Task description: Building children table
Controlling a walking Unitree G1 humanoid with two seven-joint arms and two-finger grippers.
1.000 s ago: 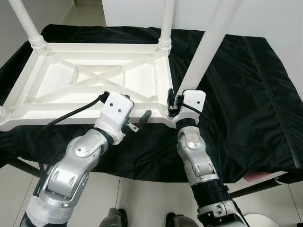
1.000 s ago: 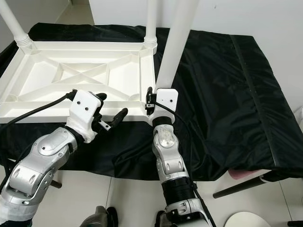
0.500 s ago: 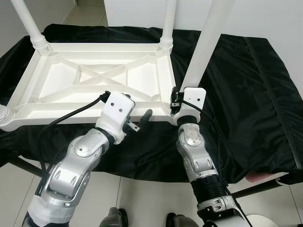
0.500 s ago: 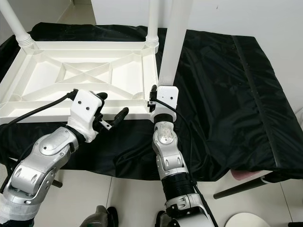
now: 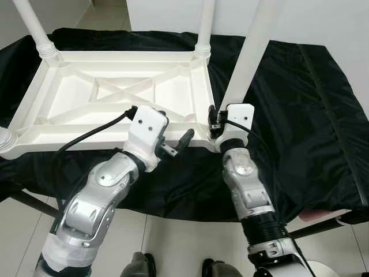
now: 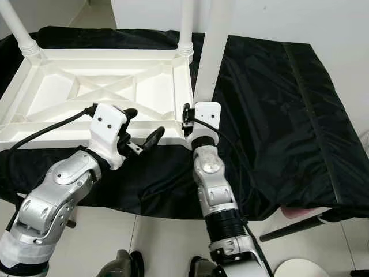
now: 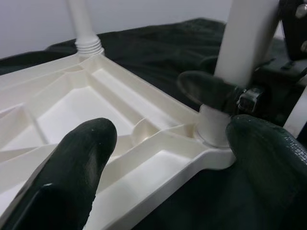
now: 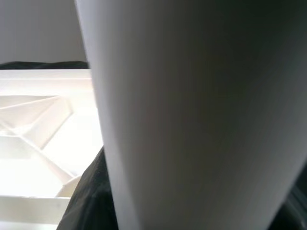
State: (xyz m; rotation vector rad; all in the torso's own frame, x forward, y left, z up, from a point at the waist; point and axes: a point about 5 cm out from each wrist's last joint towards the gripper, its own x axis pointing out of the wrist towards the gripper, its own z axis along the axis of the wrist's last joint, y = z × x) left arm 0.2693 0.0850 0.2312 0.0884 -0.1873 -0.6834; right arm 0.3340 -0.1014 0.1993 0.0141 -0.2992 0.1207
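A white plastic table top (image 5: 115, 92) lies upside down on black cloth. Two white legs stand in its far corners, one on the left (image 5: 31, 26) and one on the right (image 5: 204, 23). My right gripper (image 5: 222, 121) is shut on a third leg (image 5: 251, 52), whose foot sits in the near right corner socket (image 7: 213, 127). My left gripper (image 6: 142, 127) is open at the table top's near edge, just left of that corner. Its fingers (image 7: 72, 177) straddle the rim without touching it.
The black cloth (image 5: 300, 115) covers a table whose front edge runs just beyond my forearms. White floor tiles (image 5: 173, 236) lie below. The near left corner socket (image 5: 4, 138) has a leg in it. A white wall stands behind.
My left gripper has moved right and forward, closer to the near right corner. The held leg and right wrist have shifted slightly right, and the leg stands a little more upright.
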